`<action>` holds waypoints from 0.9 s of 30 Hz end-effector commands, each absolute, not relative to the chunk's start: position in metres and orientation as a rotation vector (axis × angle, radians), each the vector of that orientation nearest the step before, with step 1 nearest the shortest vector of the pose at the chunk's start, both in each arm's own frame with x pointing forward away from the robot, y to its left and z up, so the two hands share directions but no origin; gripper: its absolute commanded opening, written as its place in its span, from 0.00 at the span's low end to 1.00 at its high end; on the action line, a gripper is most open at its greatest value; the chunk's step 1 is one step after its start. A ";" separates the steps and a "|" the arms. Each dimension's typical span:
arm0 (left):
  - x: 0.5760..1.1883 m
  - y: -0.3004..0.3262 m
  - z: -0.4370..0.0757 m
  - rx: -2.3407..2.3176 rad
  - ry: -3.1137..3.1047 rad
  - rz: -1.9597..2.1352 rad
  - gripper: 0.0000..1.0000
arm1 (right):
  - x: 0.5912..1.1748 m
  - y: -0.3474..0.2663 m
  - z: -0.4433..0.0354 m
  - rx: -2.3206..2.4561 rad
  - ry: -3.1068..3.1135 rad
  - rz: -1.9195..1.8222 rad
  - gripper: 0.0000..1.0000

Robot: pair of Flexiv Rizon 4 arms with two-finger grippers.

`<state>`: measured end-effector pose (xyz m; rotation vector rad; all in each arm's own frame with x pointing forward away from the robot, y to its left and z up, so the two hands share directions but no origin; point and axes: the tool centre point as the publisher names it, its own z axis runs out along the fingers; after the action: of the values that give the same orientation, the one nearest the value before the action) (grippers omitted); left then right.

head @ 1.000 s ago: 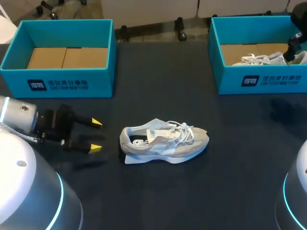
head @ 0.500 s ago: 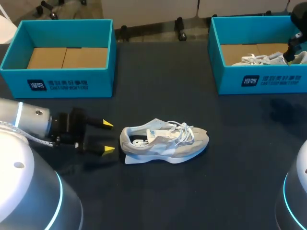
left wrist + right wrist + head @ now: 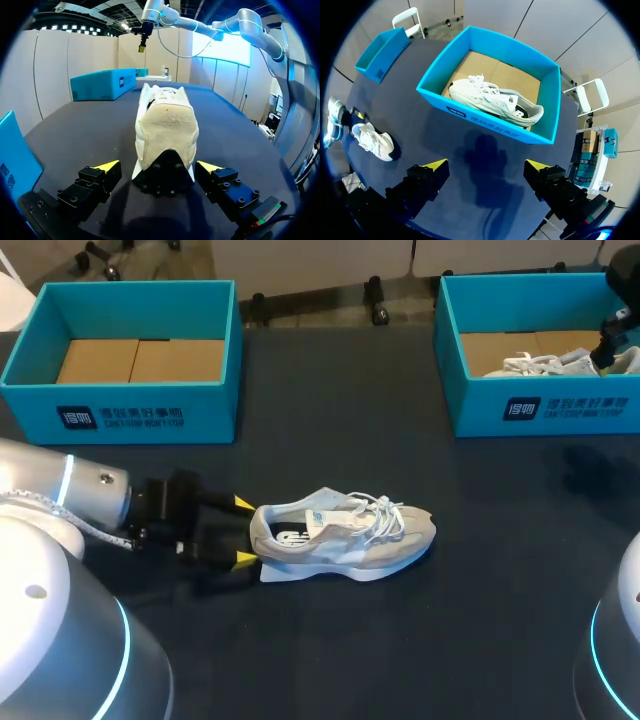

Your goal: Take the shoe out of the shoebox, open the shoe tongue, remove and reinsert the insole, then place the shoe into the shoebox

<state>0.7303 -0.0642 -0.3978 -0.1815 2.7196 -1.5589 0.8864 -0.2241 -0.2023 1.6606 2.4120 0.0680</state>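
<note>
Left gripper [image 3: 244, 531] sits open around the shoe [image 3: 345, 535] heel, mid-frame, not touching. Close off-center and the shoe probably twists away.

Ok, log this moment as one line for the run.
left gripper: open, straddling shoe heel | shoe: upright on table | right gripper: open, raised near right shoebox | second shoe: inside it

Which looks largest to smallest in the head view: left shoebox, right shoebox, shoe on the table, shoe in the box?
1. left shoebox and right shoebox, alike; the right one is cropped.
2. shoe on the table.
3. shoe in the box, partly hidden.
</note>
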 end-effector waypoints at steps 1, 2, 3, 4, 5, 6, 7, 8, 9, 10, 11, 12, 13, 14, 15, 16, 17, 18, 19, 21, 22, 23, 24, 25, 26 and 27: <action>0.728 -0.073 -0.401 -0.186 2.728 -1.546 1.00 | 0.886 -0.224 -0.202 1.660 2.411 0.067 1.00; 0.727 -0.074 -0.402 -0.185 2.729 -1.546 1.00 | 0.886 -0.224 -0.202 1.660 2.411 0.067 1.00; 0.726 -0.075 -0.403 -0.183 2.731 -1.545 1.00 | 0.886 -0.224 -0.202 1.660 2.411 0.067 1.00; 0.726 -0.076 -0.403 -0.181 2.732 -1.545 1.00 | 0.886 -0.224 -0.202 1.660 2.411 0.067 1.00; 0.725 -0.077 -0.404 -0.179 2.735 -1.543 1.00 | 0.886 -0.224 -0.202 1.660 2.411 0.067 1.00; 0.725 -0.078 -0.405 -0.178 2.737 -1.543 1.00 | 0.886 -0.224 -0.202 1.660 2.411 0.067 1.00; 0.724 -0.079 -0.405 -0.177 2.738 -1.542 1.00 | 0.886 -0.224 -0.202 1.660 2.411 0.067 1.00; 0.723 -0.081 -0.406 -0.174 2.742 -1.535 1.00 | 0.886 -0.224 -0.202 1.660 2.411 0.067 1.00; 0.723 -0.082 -0.407 -0.173 2.743 -1.533 1.00 | 0.886 -0.224 -0.202 1.660 2.411 0.067 1.00; 0.722 -0.083 -0.407 -0.174 2.746 -1.520 1.00 | 0.886 -0.224 -0.202 1.660 2.411 0.067 1.00; 0.722 -0.083 -0.408 -0.172 2.747 -1.514 1.00 | 0.886 -0.224 -0.202 1.660 2.411 0.067 1.00; 0.721 -0.085 -0.410 -0.174 2.747 -1.512 1.00 | 0.886 -0.224 -0.202 1.660 2.411 0.067 1.00; 0.720 -0.087 -0.411 -0.173 2.747 -1.496 1.00 | 0.886 -0.224 -0.202 1.660 2.411 0.067 1.00; 0.720 -0.088 -0.412 -0.173 2.746 -1.496 1.00 | 0.886 -0.224 -0.202 1.660 2.411 0.067 1.00; 0.720 -0.089 -0.413 -0.181 2.744 -1.502 1.00 | 0.886 -0.224 -0.202 1.660 2.411 0.067 1.00; 0.721 -0.090 -0.414 -0.182 2.738 -1.483 1.00 | 0.886 -0.224 -0.202 1.660 2.411 0.067 1.00; 0.721 -0.090 -0.415 -0.183 2.733 -1.486 1.00 | 0.886 -0.224 -0.202 1.660 2.411 0.067 1.00; 0.721 -0.091 -0.416 -0.184 2.733 -1.487 1.00 | 0.886 -0.224 -0.202 1.660 2.411 0.067 1.00; 0.722 -0.092 -0.416 -0.185 2.733 -1.486 1.00 | 0.886 -0.224 -0.202 1.660 2.411 0.067 1.00; 0.723 -0.094 -0.418 -0.188 2.733 -1.482 1.00 | 0.886 -0.224 -0.202 1.660 2.411 0.067 1.00; 0.723 -0.094 -0.418 -0.189 2.733 -1.481 1.00 | 0.886 -0.224 -0.202 1.660 2.411 0.067 1.00; 0.723 -0.096 -0.418 -0.190 2.733 -1.481 1.00 | 0.886 -0.224 -0.202 1.660 2.411 0.067 1.00; 0.723 -0.096 -0.418 -0.190 2.733 -1.481 1.00 | 0.886 -0.224 -0.202 1.660 2.411 0.067 1.00; 0.723 -0.097 -0.418 -0.190 2.732 -1.489 1.00 | 0.886 -0.224 -0.202 1.660 2.411 0.067 1.00; 0.723 -0.098 -0.418 -0.191 2.730 -1.493 1.00 | 0.886 -0.224 -0.202 1.660 2.411 0.067 1.00; 0.723 -0.099 -0.418 -0.192 2.728 -1.496 1.00 | 0.886 -0.224 -0.202 1.660 2.411 0.067 1.00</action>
<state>0.7223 -0.0952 -0.4162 -0.1887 2.7286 -1.4988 0.8864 -0.2241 -0.2023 1.6606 2.4121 0.0681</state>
